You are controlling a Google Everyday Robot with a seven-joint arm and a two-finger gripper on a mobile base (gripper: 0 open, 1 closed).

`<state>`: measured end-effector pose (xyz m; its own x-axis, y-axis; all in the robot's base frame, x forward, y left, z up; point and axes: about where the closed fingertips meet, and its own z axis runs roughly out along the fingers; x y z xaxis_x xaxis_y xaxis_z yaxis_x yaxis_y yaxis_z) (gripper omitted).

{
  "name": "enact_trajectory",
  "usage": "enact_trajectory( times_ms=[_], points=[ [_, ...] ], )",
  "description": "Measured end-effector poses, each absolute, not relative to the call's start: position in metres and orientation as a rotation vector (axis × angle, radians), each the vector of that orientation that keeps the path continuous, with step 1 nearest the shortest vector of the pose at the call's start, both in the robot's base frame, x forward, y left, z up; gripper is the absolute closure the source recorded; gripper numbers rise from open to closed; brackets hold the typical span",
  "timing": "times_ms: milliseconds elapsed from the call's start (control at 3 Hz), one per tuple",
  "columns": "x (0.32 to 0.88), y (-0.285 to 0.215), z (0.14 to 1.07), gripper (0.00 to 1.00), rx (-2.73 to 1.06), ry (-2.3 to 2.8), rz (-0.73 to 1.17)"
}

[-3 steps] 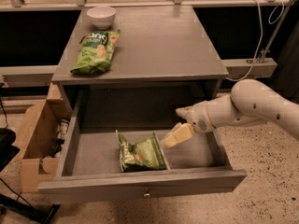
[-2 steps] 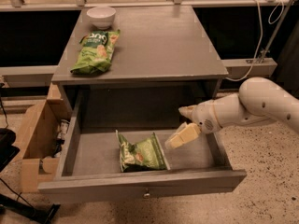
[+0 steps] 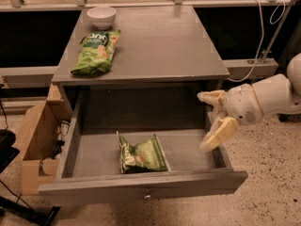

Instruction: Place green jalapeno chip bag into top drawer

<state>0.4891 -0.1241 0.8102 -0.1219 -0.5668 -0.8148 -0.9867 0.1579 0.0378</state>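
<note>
The green jalapeno chip bag [image 3: 141, 154] lies wrinkled on the floor of the open top drawer [image 3: 141, 186], near its front. The drawer is pulled out, with a small round knob on its front panel. My gripper [image 3: 214, 117] is at the drawer's right wall, above its rim and to the right of the bag, apart from it. Its two pale fingers [image 3: 218, 133] stand spread apart with nothing between them.
A longer bright-green bag [image 3: 96, 51] and a white bowl [image 3: 101, 17] sit on the grey cabinet top [image 3: 160, 46]. A cardboard box [image 3: 36, 142] stands left of the cabinet. A cable [image 3: 263, 46] hangs at the right, above speckled floor.
My gripper and arm have moved to the right and up, out of the drawer's inside to its right wall. The bag has stayed in the drawer.
</note>
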Motion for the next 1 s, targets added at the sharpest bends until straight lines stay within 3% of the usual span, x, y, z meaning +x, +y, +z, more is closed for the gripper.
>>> enact_trajectory(
  times_ms=[667, 1000],
  points=[
    [0.462, -0.179, 0.886, 0.00, -1.602, 1.699, 0.680],
    [0.437, -0.205, 0.907, 0.00, -1.466, 1.763, 0.545]
  ],
)
